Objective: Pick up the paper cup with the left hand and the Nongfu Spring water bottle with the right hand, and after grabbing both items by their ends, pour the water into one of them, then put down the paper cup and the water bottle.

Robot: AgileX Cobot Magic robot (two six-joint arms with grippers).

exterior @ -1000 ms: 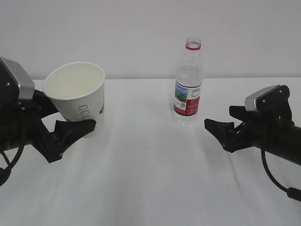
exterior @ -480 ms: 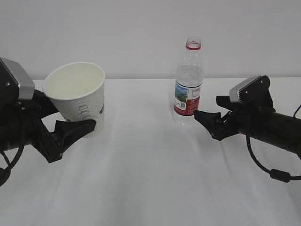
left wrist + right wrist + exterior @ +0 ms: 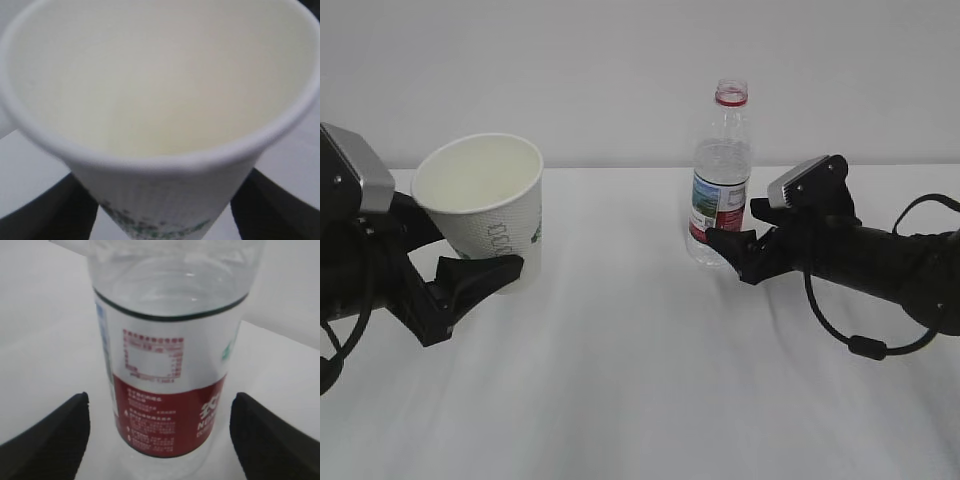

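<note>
Your left claw [image 3: 470, 262] grasps the paper cup [image 3: 492, 205] near its base, tilted, above the tabletop's [image 3: 640, 380] left edge; the cup hides part of one finger. The grey lettering stays unreadable. Your right claw [image 3: 728, 232] stands released around the Nongfu Spring water bottle [image 3: 721, 175] near the far edge. Its red label's small print blurs.

Not much to read here. The Nongfu Spring water bottle [image 3: 167, 365] carries a red-and-white label [image 3: 167, 405] with a boxed table of small red print and white characters on the red band, all too blurred to make out. The paper cup [image 3: 490, 205] shows grey vertical lettering on its near side, too small to read.
</note>
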